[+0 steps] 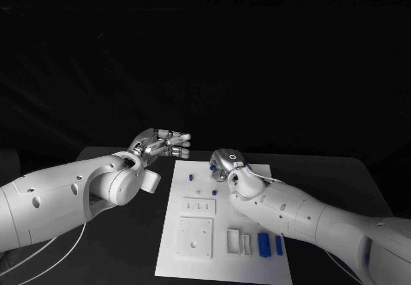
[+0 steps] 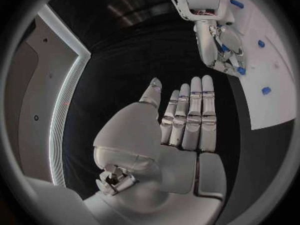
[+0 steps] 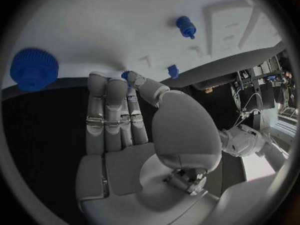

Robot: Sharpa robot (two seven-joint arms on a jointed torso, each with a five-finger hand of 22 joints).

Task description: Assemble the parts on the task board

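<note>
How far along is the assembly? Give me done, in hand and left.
Done: nothing looks clearly assembled; whether any part is seated cannot be told.
In hand: the right hand is over the task board at its far end, fingers at a small blue part. The left hand is off the board, holding nothing.
Left: loose blue parts, including a gear, a peg and the near-edge pieces.

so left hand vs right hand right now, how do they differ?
The left hand hangs over the black table beside the task board; the right hand is over the board's far end. The left hand holds nothing, its fingers straight; the right hand's fingers touch a small blue part. Both are silver, on white arms.
</note>
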